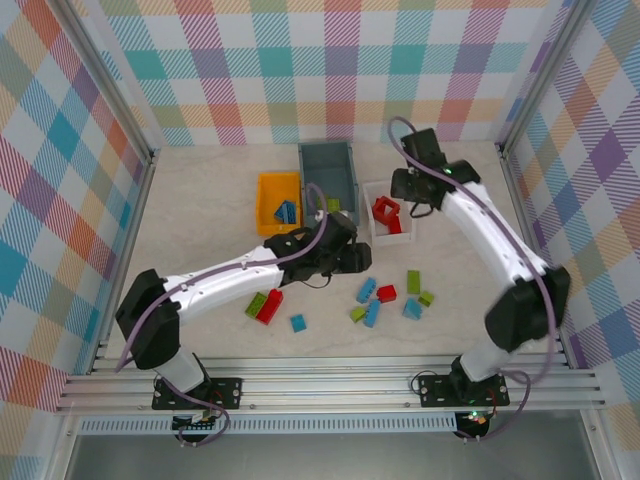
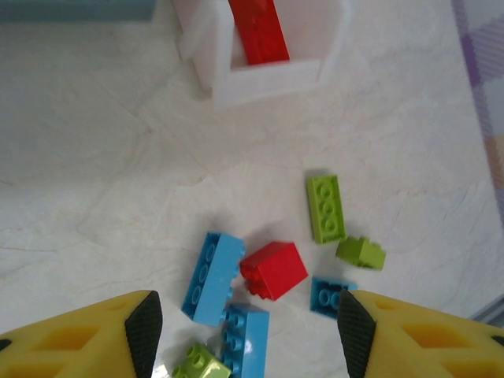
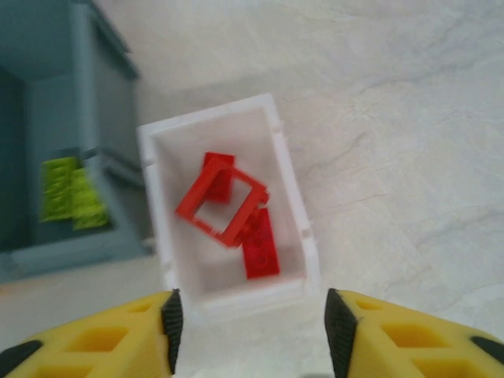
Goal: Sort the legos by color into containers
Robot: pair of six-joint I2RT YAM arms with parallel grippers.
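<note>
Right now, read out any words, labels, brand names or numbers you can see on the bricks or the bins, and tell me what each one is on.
No text can be read in any view.
Any lettering on the studs of the red brick and the bricks around it is too blurred to read.
The white bin, grey-blue bin and orange-yellow bin show no label, number or sign.

Bare table (image 2: 118, 181) lies open between the white bin (image 2: 268, 79) and the loose brick cluster (image 2: 272, 272), whose pieces crowd together, several touching, leaving only narrow gaps.
</note>
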